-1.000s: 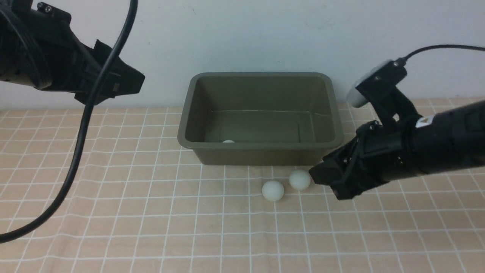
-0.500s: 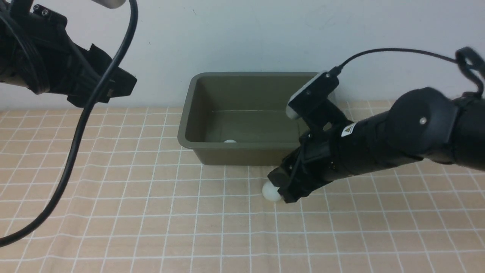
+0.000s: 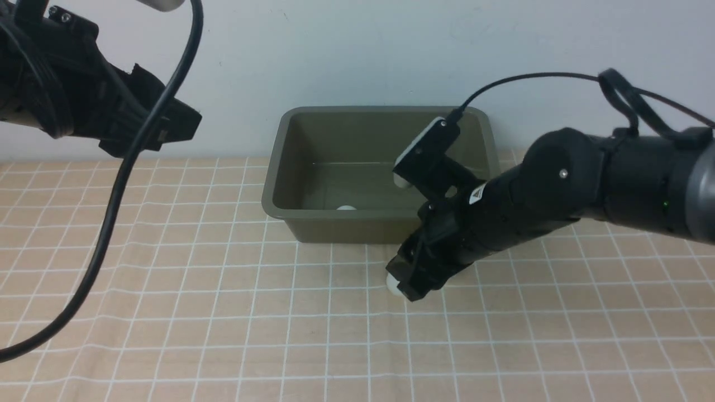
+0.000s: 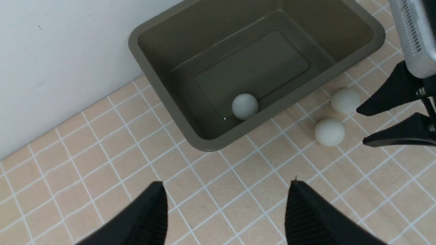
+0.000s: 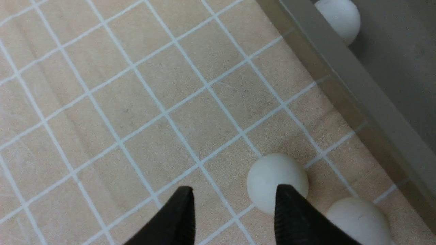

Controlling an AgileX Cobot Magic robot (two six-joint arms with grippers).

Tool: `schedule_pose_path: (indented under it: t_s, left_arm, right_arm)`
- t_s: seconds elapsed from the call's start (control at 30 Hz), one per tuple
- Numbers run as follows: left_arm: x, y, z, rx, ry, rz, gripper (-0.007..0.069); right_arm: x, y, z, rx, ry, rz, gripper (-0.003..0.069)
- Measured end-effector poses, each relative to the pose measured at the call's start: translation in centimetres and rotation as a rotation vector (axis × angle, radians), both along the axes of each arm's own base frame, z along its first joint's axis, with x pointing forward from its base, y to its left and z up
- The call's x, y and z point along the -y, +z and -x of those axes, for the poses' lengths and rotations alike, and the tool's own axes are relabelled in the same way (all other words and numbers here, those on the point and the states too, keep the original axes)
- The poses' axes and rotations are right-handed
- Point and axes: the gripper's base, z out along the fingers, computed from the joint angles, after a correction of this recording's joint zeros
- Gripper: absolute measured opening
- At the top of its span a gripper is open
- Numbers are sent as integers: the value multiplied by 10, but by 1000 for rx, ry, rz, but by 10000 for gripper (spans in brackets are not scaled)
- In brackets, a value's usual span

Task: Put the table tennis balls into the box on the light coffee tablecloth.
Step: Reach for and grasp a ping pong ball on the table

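Hovering right tool (image 5: 235, 195) narrow, empty, second loose ball (image 5: 357, 221) wrist-view only, left tool (image 4: 226, 185) wide

The box (image 3: 277, 167) sits at the back of the cloth (image 3: 223, 312), close to the wall (image 3: 357, 50). A ball (image 4: 245, 106) lies in the box, by its front wall, toward the left. Two more lie on the cloth just in front of the box, side by side: the left ball (image 4: 329, 132) and the right ball (image 4: 345, 100). The right claw (image 5: 233, 192) is down by these two. The left claw (image 4: 226, 185) is up high on the left, well apart from the box.
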Motion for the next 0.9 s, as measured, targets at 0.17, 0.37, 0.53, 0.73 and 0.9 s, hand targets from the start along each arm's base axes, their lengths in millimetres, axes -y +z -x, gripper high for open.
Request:
schedule_pose_path:
  t_s: [0.17, 0.37, 0.53, 0.73, 0.9]
  left_arm:
    - [0, 0, 0, 0, 0, 0, 386]
    - [0, 0, 0, 0, 0, 0, 386]
    - [0, 0, 0, 1, 0, 0, 386]
    - [0, 0, 0, 4, 2, -1, 386]
    - [0, 0, -1, 7, 3, -3, 386]
  right_arm:
    - [-4, -1, -6, -44, -14, 10, 309]
    - [-5, 0, -10, -64, -118, -48, 309]
    - [-5, 4, -13, -45, -165, -83, 309]
    - [-4, 13, -10, -58, -216, -125, 309]
    - [-11, 21, -3, -69, -229, -157, 309]
